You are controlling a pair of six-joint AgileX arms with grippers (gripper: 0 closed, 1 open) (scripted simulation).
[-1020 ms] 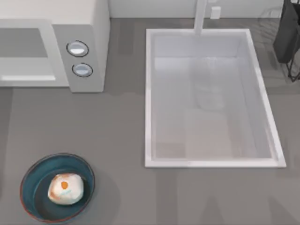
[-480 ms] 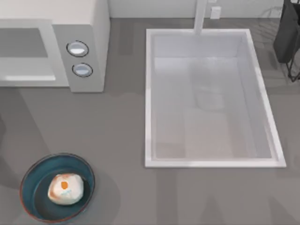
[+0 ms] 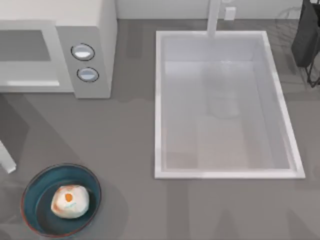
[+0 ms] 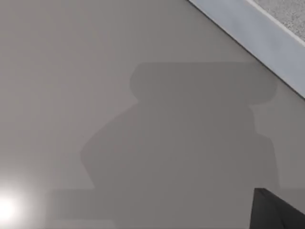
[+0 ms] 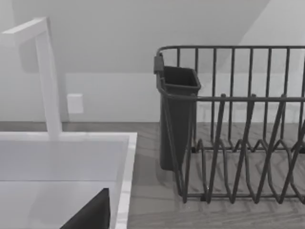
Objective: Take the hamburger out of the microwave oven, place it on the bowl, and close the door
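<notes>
One hamburger [image 3: 70, 201] lies in the one dark teal bowl [image 3: 35, 187], near the counter's [image 3: 130, 150] front left corner. One microwave oven [image 3: 95, 30] stands at the back left corner, showing two knobs [image 3: 83, 52], with its door [image 3: 6, 159] as a white sliver at the left edge. One white sink [image 3: 157, 100] with one faucet [image 5: 47, 81] fills the right half; one dish rack [image 5: 248, 143] sits at the back right corner. Whether either gripper is wide or narrow, I cannot tell.
</notes>
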